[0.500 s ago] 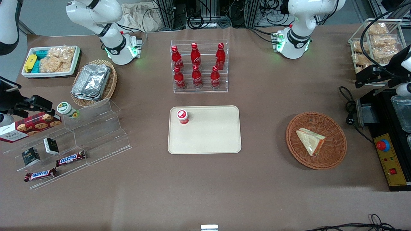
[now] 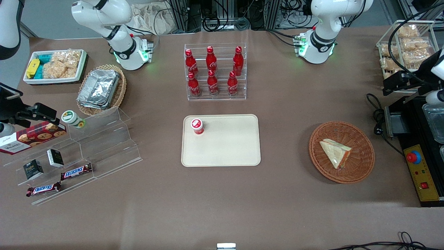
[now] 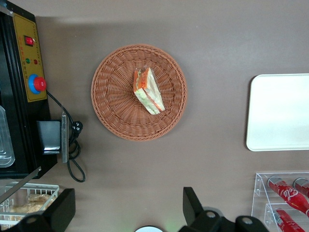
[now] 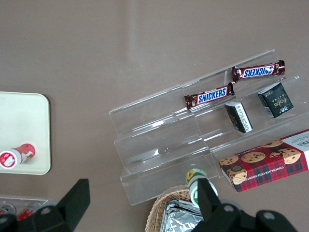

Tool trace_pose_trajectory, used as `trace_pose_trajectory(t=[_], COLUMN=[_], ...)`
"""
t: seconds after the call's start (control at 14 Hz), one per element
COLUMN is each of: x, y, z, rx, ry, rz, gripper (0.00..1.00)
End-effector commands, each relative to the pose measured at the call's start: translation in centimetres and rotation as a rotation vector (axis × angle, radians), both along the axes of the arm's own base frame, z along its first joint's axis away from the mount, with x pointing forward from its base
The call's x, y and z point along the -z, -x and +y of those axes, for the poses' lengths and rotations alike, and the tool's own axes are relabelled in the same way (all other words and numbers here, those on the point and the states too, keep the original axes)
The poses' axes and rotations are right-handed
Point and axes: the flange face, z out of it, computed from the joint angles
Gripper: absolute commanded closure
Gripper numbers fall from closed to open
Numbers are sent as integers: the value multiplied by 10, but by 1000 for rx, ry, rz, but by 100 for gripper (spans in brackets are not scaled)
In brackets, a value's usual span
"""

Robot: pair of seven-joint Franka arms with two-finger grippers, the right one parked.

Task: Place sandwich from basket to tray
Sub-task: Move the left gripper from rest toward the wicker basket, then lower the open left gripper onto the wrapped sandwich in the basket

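I see sandwich (image 2: 335,153) lying flat in basket (image 2: 360,166), wrapped, filling edge facing toward working arm's end of table. Basket stands on table (image 2: 284,201), well apart from tray (image 2: 229,149). Tray holds only small red-capped cup (image 2: 197,126) near one corner. My gripper (image 3: 125,212) hangs high over table beside basket, fingers (image 3: 193,205) spread wide, nothing held. Sandwich untouched.

Six red bottles (image 2: 212,71), two Snickers bars (image 2: 76,171), two dark small boxes (image 2: 55,158), one sandwich (image 2: 335,152), two grippers (image 3: 126,209).
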Motion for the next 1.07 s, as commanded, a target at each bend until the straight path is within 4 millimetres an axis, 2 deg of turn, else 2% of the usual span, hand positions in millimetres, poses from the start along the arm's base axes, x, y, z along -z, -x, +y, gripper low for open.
trace_pose_trajectory(t=[0.0, 0.14, 0.36, 0.5, 0.57, 0.71, 1.0], x=[34, 60, 121, 161, 180, 205, 263], y=[-22, -43, -75, -89, -91, -92, -85], z=[3, 9, 10, 9, 6, -6, -12], rx=[-19, -24, -22, -24, -47, -49, -81], ry=[-8, -3, -4, -30, -31, -31, -24], rz=[47, 43, 57, 52, 56, 50, 18], gripper=[0, 0, 0, 0, 0, 0, 0])
